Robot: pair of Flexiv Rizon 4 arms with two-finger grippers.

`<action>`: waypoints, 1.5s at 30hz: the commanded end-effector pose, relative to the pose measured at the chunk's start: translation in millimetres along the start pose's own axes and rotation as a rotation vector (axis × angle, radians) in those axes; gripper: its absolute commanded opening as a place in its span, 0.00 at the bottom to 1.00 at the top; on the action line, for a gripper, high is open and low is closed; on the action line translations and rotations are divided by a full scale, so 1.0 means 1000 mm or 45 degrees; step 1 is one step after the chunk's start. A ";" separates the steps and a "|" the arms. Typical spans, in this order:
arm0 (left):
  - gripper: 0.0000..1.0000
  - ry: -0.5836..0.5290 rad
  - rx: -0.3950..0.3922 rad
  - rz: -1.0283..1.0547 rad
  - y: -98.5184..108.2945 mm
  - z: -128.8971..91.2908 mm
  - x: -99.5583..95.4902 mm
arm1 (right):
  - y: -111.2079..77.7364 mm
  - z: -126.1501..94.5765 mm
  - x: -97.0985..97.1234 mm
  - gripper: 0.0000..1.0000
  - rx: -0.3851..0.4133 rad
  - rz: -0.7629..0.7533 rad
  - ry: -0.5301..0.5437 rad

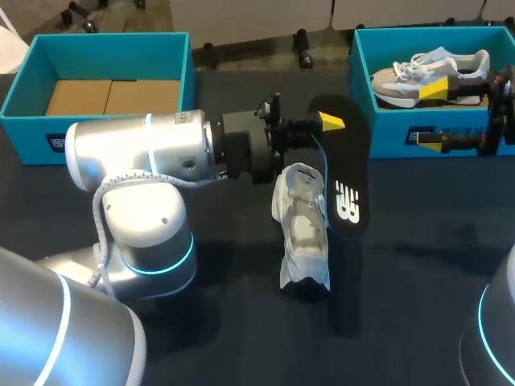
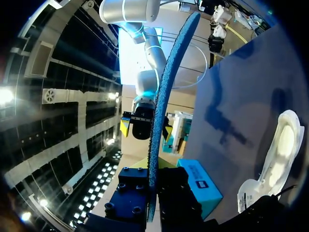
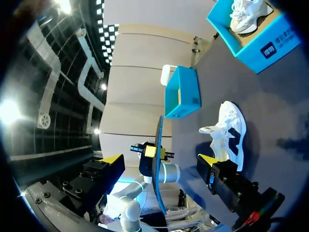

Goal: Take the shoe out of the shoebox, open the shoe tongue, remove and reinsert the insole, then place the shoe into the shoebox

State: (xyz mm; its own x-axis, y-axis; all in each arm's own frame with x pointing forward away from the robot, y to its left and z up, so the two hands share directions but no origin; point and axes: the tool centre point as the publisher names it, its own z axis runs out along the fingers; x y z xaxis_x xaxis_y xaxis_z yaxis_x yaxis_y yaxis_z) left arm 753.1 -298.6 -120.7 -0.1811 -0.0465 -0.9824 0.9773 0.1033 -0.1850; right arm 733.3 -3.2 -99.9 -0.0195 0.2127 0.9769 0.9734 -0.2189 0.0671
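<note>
Just beside the shoe (image 1: 303, 233), left gripper (image 1: 326, 122) pinches the insole (image 1: 348, 173) by one end; probably light, thin, floppy.

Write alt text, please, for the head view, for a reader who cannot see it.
The left gripper holds a black insole over the table, beside a white shoe lying there. A teal shoebox sits far left; the right shoebox holds a second shoe, with the open right gripper by it.
</note>
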 end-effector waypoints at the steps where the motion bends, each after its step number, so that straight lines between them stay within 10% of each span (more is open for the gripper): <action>1: 0.00 0.002 -0.004 0.000 -0.001 0.001 0.000 | -0.001 0.000 0.000 1.00 -0.001 0.002 -0.005; 45: 0.00 0.108 0.089 -0.237 -0.014 -0.008 0.008 | -0.007 -0.009 -0.015 1.00 0.071 -0.524 -0.144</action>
State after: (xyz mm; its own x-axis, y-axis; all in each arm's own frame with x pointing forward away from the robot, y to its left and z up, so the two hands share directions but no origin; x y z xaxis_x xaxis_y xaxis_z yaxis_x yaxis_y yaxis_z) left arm 738.4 -299.0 -129.6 -0.3525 -0.0106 -0.9358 0.9352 0.0335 -0.3526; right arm 724.6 -13.9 -112.4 -0.3887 0.3733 0.8424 0.8996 -0.0437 0.4345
